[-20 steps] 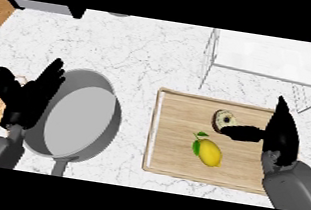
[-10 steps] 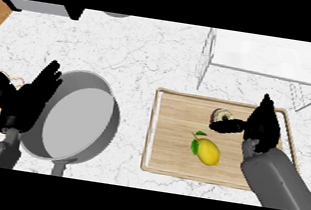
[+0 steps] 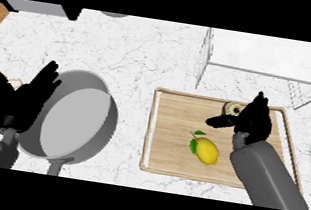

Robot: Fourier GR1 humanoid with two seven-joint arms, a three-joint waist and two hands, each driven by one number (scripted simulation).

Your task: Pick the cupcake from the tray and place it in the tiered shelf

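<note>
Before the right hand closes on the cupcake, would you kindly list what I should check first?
1. Right hand open: ok, fingers straight.
2. Right hand at the cupcake: ok, directly beside it near the far right corner of the tray.
3. Cupcake upright: cannot tell, the hand hides a small part of it.
4. Lemon apart from the cupcake: ok, it lies nearer the robot on the tray.
5. Tiered shelf in view beyond the tray: ok.
6. Left hand out of the way: ok, open at the left rim of the pan.
</note>
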